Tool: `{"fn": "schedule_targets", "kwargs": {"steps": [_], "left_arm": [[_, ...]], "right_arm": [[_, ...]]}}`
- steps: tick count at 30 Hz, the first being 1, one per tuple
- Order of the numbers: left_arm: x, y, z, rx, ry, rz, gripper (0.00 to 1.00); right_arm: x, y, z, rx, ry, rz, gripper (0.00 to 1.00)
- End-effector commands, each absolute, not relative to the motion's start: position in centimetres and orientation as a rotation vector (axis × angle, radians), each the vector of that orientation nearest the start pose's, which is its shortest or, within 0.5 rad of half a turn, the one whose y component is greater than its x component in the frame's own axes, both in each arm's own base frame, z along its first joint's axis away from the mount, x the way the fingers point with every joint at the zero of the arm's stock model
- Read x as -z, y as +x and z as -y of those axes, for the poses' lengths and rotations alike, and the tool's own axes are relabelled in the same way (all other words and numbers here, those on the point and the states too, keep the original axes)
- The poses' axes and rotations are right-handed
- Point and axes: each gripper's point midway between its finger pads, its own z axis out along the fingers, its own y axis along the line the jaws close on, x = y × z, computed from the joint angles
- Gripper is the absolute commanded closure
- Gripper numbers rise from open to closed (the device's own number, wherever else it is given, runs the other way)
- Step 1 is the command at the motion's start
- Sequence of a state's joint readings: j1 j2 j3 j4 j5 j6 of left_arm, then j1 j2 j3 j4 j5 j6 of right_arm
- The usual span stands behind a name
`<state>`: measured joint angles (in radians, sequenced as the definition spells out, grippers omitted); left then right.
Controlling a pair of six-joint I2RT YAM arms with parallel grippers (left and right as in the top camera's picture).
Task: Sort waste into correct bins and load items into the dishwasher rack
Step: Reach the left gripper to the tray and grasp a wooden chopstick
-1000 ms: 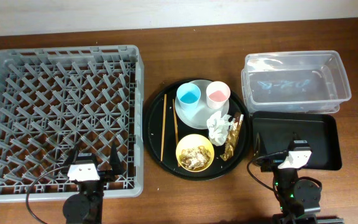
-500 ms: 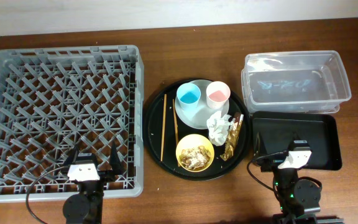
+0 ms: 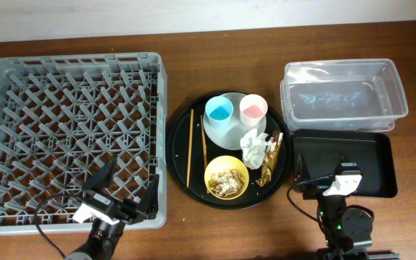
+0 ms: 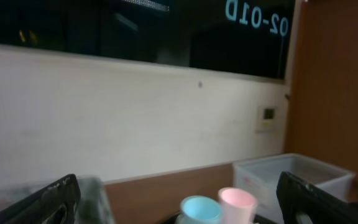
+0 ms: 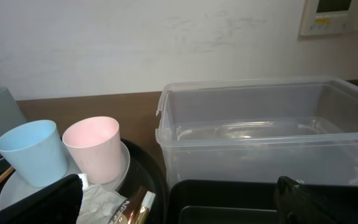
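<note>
Counter (image 3: 230, 58) of brown wood runs back to a pale wall (image 5: 135, 43). Left gripper (image 3: 127, 186) hangs tilted over the near right corner of the rack (image 3: 71, 61), its fingers spread wide and empty; it is well clear of the pegs. Right gripper (image 5: 178, 186) is spread about as wide, also empty, over the near left part of the black tray (image 3: 374, 155).

Between the two arms lies a round tray (image 3: 183, 123). At its near edge sits the bowl (image 3: 209, 173) with the scraps (image 3: 228, 182) in it. The chopsticks (image 3: 191, 148) lie along its left side, pointing near to far. Just right of the bowl are the napkin (image 3: 253, 146) and the wrapper (image 3: 271, 160), touching each other. Behind them the plate (image 3: 230, 133) bears the blue cup (image 3: 219, 110) and the pink cup (image 3: 253, 108), upright and side by side.

The tub (image 3: 341, 65) stands right behind the black tray. The rack takes up the counter's left side. Bare wood shows as a narrow strip between rack and round tray, and as a band along the wall. The round tray's right rim comes very near the black tray.
</note>
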<state>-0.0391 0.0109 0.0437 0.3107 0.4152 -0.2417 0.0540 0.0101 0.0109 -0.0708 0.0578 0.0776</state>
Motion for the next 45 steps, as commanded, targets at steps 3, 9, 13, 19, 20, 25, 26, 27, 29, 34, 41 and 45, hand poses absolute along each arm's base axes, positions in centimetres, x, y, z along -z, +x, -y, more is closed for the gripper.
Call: {"fn": "schedule_targets", "kwargs": {"steps": [3, 9, 13, 19, 20, 25, 26, 27, 29, 34, 41, 45], "left_arm": [[-31.4, 19.6, 7.8, 0.625, 0.134, -1.384, 0.01], [-37.2, 22.1, 9.4, 0.693, 0.157, -1.807, 0.01], [-34.9, 26.6, 10.2, 0.793, 0.056, -2.185, 0.01], [-27.0, 31.1, 12.6, 1.042, -0.039, -2.502, 0.08], [-25.7, 31.2, 13.6, 1.13, -0.039, -2.555, 0.57], [-20.8, 31.9, 14.1, 0.697, 0.01, -2.719, 0.67], [-20.2, 31.9, 14.1, 0.596, 0.001, -2.736, 0.67], [-19.8, 31.8, 14.4, 0.512, 0.009, -2.743, 0.67], [-19.4, 31.3, 16.0, 0.418, 0.105, -2.736, 0.66], [-17.5, 31.5, 17.0, 0.179, 0.208, -2.732, 0.66], [-11.3, 32.7, 18.4, 0.102, 0.244, -2.86, 0.65], [-10.1, 33.6, 18.9, 0.102, 0.244, -2.858, 0.66]], "right_arm": [[-15.6, 24.6, -0.5, -0.058, 0.059, -1.649, 0.01], [-15.6, 24.6, -0.5, -0.058, 0.059, -1.649, 0.01], [-15.6, 24.6, -0.5, -0.058, 0.059, -1.649, 0.01], [-15.6, 24.6, -0.5, -0.058, 0.059, -1.649, 0.01], [-15.6, 24.6, -0.5, -0.058, 0.059, -1.649, 0.01], [-15.6, 24.6, -0.5, -0.058, 0.059, -1.649, 0.01], [-15.6, 24.6, -0.5, -0.058, 0.059, -1.649, 0.01], [-15.6, 24.6, -0.5, -0.058, 0.059, -1.649, 0.01], [-15.6, 24.6, -0.5, -0.058, 0.059, -1.649, 0.01], [-15.6, 24.6, -0.5, -0.058, 0.059, -1.649, 0.01], [-15.6, 24.6, -0.5, -0.058, 0.059, -1.649, 0.01], [-15.6, 24.6, -0.5, -0.058, 0.059, -1.649, 0.01]]}}
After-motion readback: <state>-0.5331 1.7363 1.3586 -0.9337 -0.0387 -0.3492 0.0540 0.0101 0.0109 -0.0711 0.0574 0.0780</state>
